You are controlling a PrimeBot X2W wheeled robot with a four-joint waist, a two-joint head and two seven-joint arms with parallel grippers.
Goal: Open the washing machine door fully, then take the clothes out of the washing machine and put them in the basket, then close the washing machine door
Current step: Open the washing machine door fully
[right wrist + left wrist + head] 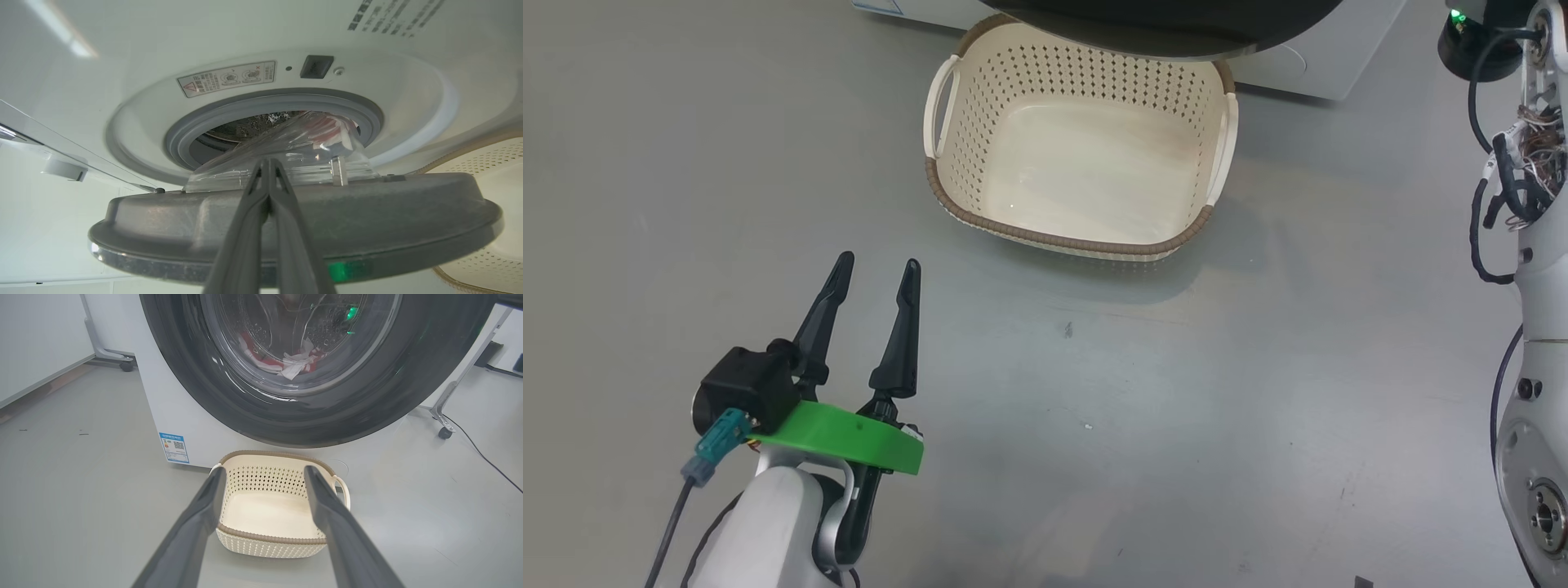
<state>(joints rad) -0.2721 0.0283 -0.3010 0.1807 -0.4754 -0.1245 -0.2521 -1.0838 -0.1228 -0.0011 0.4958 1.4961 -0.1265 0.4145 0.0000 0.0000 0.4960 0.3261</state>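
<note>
The cream basket sits empty on the grey floor just in front of the white washing machine. Above it hangs the washing machine door, black-rimmed and swung partly out. Red and white clothes lie in the drum behind the glass. My left gripper hovers open and empty over the floor, short of the basket, fingers pointing at it. My right gripper is shut, its fingers lying across the door's grey inner side up to the clear glass bowl. Behind it show the grey gasket and the clothes.
My right arm rises along the right edge of the head view. Wheeled stand legs flank the machine, and a black cable runs over the floor to its right. A white wall panel stands to the left.
</note>
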